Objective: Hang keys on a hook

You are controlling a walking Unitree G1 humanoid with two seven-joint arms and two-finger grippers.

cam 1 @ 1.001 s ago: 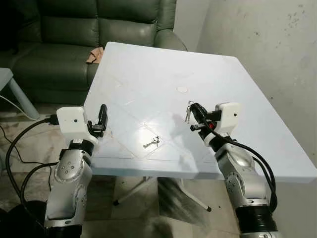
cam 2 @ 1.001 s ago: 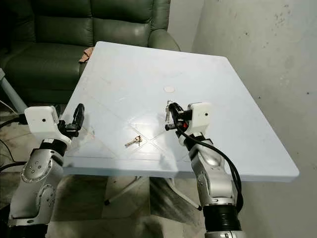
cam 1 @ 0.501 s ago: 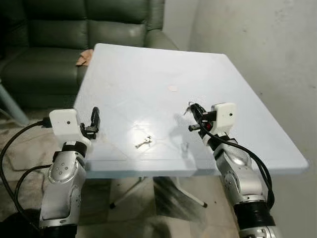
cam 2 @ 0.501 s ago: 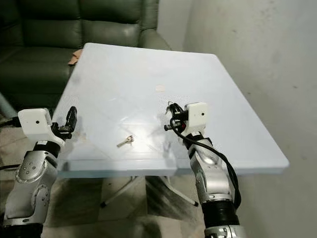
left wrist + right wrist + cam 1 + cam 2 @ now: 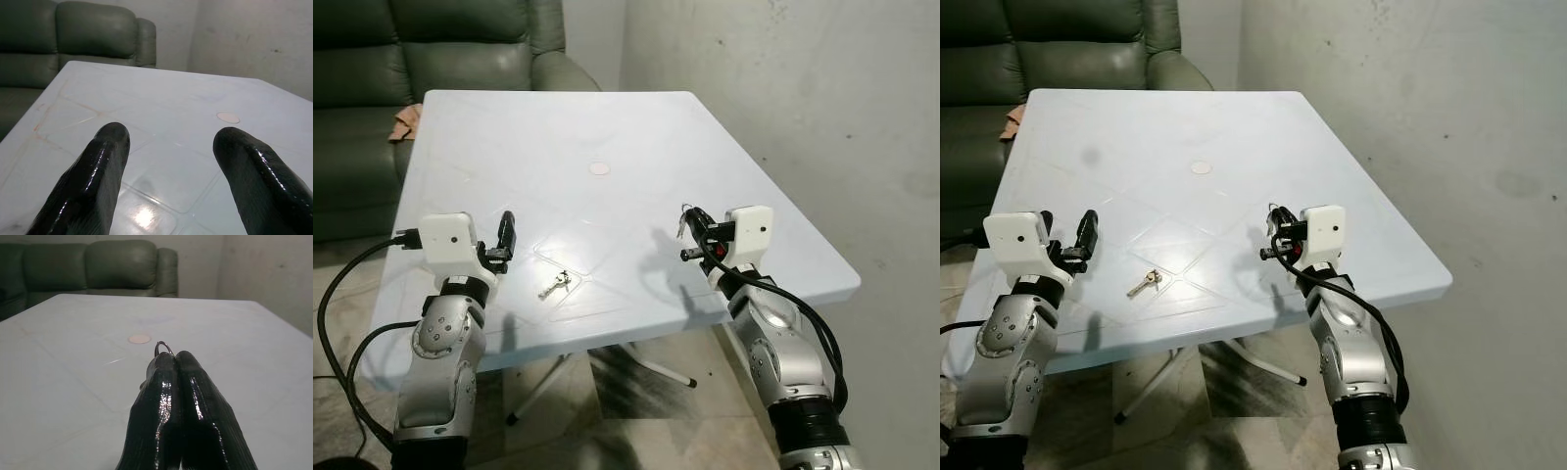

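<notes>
Above the glossy white table (image 5: 607, 127), the right gripper (image 5: 172, 363) pinches a thin metal key ring (image 5: 164, 347) — left gripper (image 5: 168, 147) gapes, holding nothing.

A white worktop (image 5: 607, 137) fills the middle; a green sofa (image 5: 372, 59) with a crumpled cloth (image 5: 403, 122) sits upper left.

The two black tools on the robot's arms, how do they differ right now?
The right tool is pinched shut on a key ring, lifted above the white table; the left tool is spread open and holds nothing. The right tool sits over the table's right part, the left tool by its left edge, near a second set of keys lying flat. Both have two long black fingers and point forward.
</notes>
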